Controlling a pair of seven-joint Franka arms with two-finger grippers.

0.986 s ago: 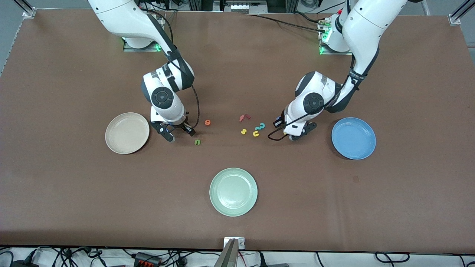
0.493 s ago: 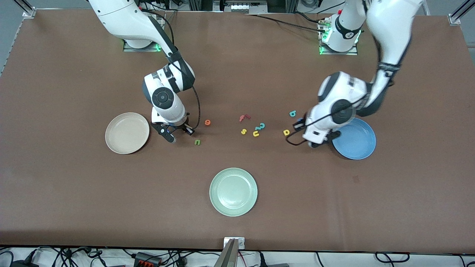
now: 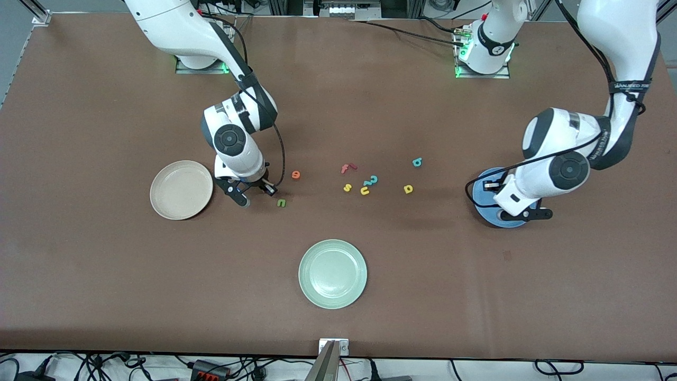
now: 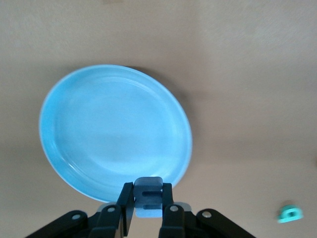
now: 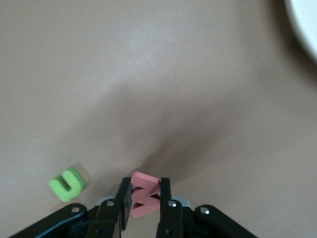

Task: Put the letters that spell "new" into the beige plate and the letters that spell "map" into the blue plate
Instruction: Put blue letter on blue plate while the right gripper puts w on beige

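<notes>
Front view: bare beige plate (image 3: 181,190)

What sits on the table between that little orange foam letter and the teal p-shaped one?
In the front view, between the orange foam e and teal foam p: a red f, yellow s, yellow u and teal 2-shaped piece.

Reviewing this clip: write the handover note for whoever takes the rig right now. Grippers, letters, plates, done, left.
Left gripper: shut on the blue m, over the blue plate.
Right gripper: shut on the salmon w, at the table beside the beige plate.
Green n and orange e lie near the right gripper; yellow a and teal p toward the blue plate.
Done: nothing visibly in a plate.
Left: all ten letters.
</notes>
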